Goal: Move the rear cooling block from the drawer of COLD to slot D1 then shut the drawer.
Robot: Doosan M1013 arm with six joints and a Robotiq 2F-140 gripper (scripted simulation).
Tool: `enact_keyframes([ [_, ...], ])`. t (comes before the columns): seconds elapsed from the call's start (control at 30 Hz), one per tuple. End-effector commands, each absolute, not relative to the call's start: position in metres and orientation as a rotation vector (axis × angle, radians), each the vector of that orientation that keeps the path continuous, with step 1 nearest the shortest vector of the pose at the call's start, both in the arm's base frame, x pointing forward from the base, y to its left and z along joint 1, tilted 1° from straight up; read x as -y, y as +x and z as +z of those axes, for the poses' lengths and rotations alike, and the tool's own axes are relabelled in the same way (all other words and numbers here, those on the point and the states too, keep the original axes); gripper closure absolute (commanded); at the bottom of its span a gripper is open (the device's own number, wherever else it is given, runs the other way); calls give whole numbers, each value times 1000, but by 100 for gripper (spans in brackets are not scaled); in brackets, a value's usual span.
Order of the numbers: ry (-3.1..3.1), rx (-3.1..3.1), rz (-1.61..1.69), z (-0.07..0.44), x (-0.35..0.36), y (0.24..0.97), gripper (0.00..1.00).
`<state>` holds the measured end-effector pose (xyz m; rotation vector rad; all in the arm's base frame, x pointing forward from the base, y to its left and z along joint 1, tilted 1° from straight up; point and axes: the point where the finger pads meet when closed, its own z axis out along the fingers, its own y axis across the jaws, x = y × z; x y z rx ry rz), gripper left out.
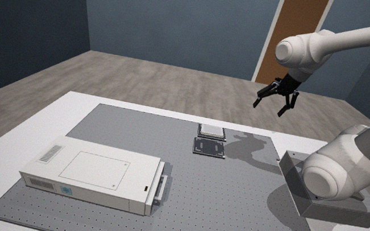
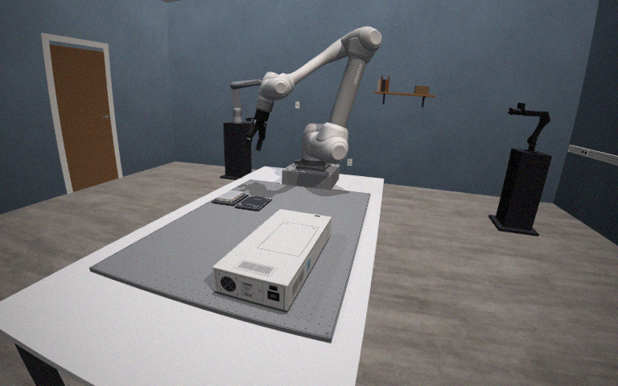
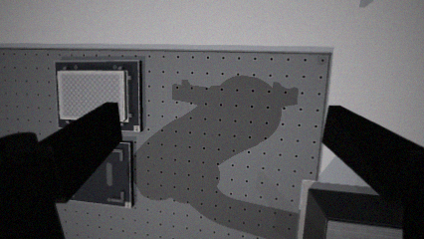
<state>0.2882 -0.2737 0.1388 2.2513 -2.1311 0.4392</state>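
While the cooler's drawer looks shut, the task waits at its first step

Because the rear cooling block is out of sight, presumably inside the cooler COLD [image 1: 94, 170] [image 2: 286, 241], neither its seating nor its three loose tubes can be checked. The front block is hidden too. The drawer [image 1: 149, 207] appears closed against the casing, its handle [image 1: 163, 187] facing the robot's end of the table; whether the lamp is lit cannot be told.

Beside the cooler, though apart from it, deck slot D1 [image 1: 209, 147] [image 2: 253, 203] [image 3: 95, 181] stands empty, its corner locators showing. Just beyond, D2 [image 1: 199, 132] [image 2: 215, 201] [image 3: 133, 124] bears a pale, flat-topped piece [image 1: 212, 130] [image 2: 231, 195] [image 3: 92, 95].

The gripper [image 1: 267, 110] [image 2: 253, 143] [image 3: 223, 122] hangs high over the robot's end of the deck, fingers spread as wide as they go, with nothing between them.

Opening the drawer seems to be the step in hand. The next move calls for bringing the gripper down to the handle, securing a square hold and drawing it straight out, far enough to expose the rear block. A smooth pull matters: a jerk could unsettle the loose tubes in either block.
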Motion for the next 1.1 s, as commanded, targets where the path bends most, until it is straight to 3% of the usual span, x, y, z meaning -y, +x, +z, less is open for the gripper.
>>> enact_keyframes([
  [0.0, 2251, 2131, 441, 139, 274, 289, 0],
  [0.53, 2251, 2131, 441, 139, 274, 289, 0],
  [0.57, 2288, 2098, 430, 141, 271, 294, 65],
  [1.07, 2577, 1761, 355, 149, 239, 337, 65],
])
